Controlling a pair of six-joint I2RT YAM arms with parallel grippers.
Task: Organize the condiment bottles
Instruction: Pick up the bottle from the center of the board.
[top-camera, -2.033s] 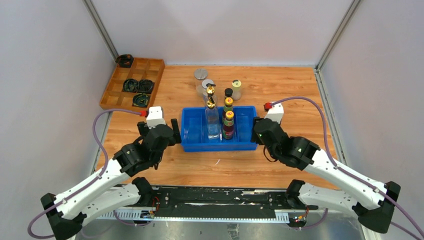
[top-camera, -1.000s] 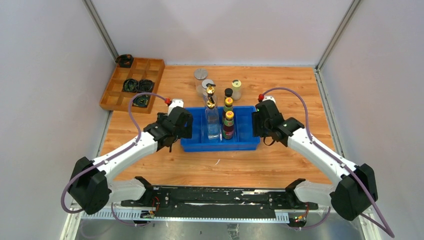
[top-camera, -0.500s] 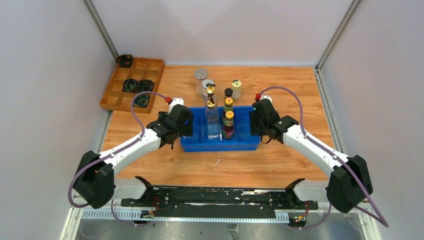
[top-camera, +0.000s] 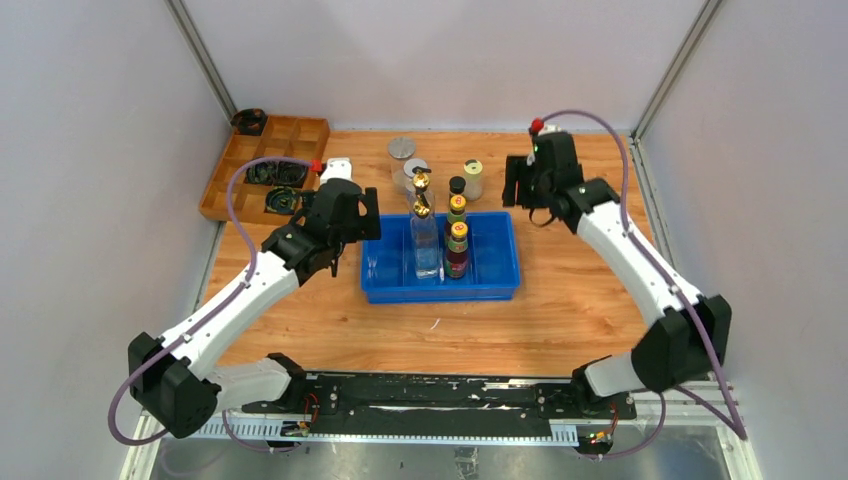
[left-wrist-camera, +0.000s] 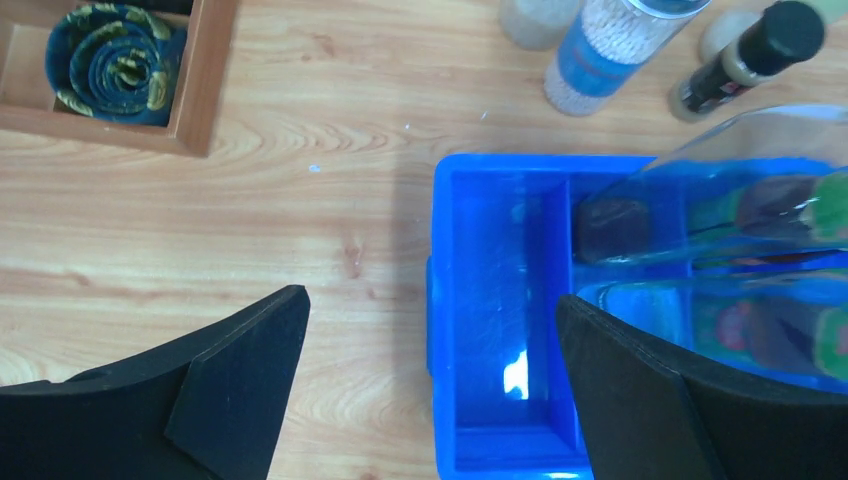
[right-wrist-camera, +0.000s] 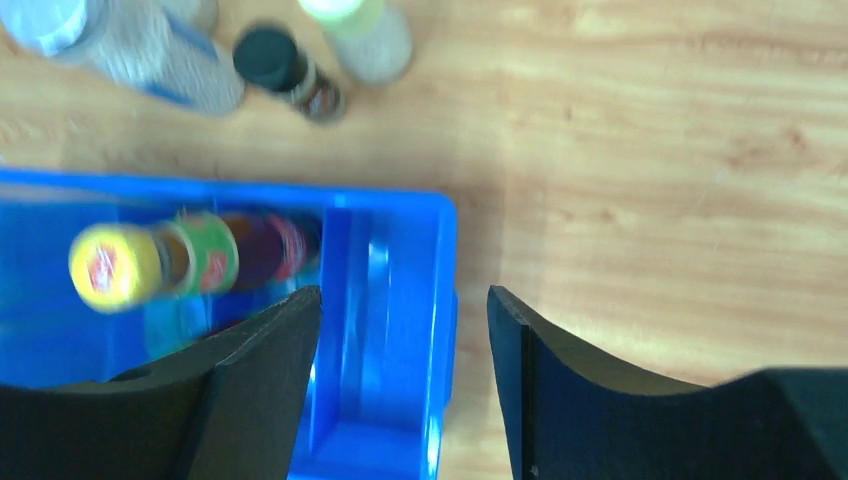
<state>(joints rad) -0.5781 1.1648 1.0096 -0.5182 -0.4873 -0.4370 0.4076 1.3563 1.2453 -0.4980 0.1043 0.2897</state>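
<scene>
**A:** Left gripper (left-wrist-camera: 430, 308) hangs wide open over the bin's (top-camera: 440, 291) left end, empty; right gripper (right-wrist-camera: 402, 295) has its jaws apart with nothing in them, near the cream jar (top-camera: 473, 178), on its right. Two tall bottles and two sauce bottles (top-camera: 457, 240) stand in the bin; black-cap bottle (top-camera: 457, 186), cream jar and silver jars (top-camera: 403, 150) sit just far of it.

**B:** Cream jar's probably the right arm's pick; it should grip the body squarely and mind the black-cap bottle beside it. Right wrist view's blurred; which compartment holds the sauce bottles, can't tell.
</scene>
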